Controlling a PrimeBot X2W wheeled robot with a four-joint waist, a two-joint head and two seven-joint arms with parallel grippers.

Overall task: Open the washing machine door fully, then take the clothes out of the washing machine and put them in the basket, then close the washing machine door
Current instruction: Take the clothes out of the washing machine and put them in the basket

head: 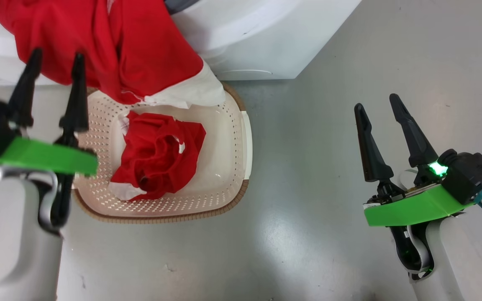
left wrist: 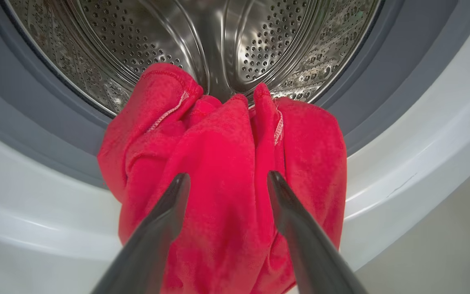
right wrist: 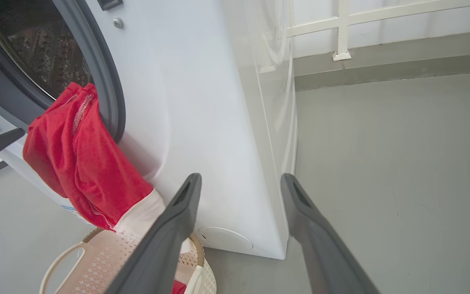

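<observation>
While one red garment (head: 157, 154) lies in the basket (head: 236, 167) on the floor (head: 308, 209), we see a second garment (head: 111, 46) hanging from the washer's (head: 266, 37) open mouth, white hem over the basket's rim, our left hand (head: 58, 53) released just before it, our right hand (head: 375, 101) released, well apart.

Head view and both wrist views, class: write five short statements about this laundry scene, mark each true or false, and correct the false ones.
1. A red garment hangs from the washing machine opening down towards the basket. True.
2. The basket is empty. False: another red garment lies in it.
3. The left end effector is shut on fabric. False: it is open.
4. The right end effector is open and holds nothing. True.
5. The basket stands on top of the washing machine. False: it stands on the floor in front of it.
</observation>
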